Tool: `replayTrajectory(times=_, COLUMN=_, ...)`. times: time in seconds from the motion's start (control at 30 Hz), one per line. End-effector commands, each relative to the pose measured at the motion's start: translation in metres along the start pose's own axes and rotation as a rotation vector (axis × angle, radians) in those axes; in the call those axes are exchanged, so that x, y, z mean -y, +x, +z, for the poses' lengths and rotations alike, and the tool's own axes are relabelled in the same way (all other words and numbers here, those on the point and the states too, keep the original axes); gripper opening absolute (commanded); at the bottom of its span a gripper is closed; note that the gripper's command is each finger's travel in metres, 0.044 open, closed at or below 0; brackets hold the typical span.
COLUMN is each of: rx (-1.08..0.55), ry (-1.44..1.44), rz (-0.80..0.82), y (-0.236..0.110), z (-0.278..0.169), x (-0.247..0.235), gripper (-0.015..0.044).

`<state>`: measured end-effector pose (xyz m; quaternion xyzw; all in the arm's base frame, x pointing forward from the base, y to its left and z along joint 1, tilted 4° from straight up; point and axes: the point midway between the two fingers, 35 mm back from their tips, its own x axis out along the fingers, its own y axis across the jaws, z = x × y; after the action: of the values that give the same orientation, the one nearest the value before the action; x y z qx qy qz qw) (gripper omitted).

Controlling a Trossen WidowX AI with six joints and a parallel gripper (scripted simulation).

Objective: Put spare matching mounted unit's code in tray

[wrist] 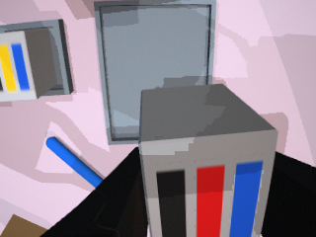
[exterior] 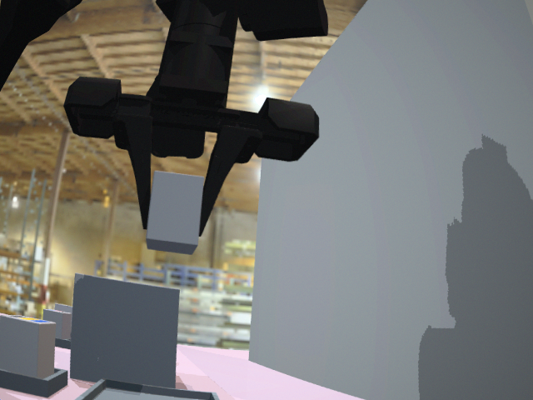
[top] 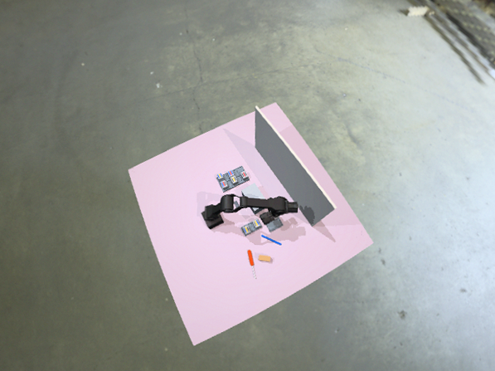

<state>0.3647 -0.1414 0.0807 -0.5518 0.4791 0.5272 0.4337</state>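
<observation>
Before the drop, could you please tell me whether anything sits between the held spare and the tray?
Nothing visible does. The gripper holds the spare in the air, and in the wrist view the tray lies open just ahead and below, nothing in it.
</observation>
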Motion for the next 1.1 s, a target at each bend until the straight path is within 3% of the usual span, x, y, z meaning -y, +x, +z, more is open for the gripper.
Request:
replayTrajectory(times=0.0, rx=-0.001, ry=-0.006, rz=0.002, y=0.005, z=0.000, x=0.000, gripper=0.0000)
replayTrajectory(times=1.07, rx=-0.001, ry=-0.006, rz=0.002, y=0.039, z=-0.001, x=0.001, gripper=0.0000)
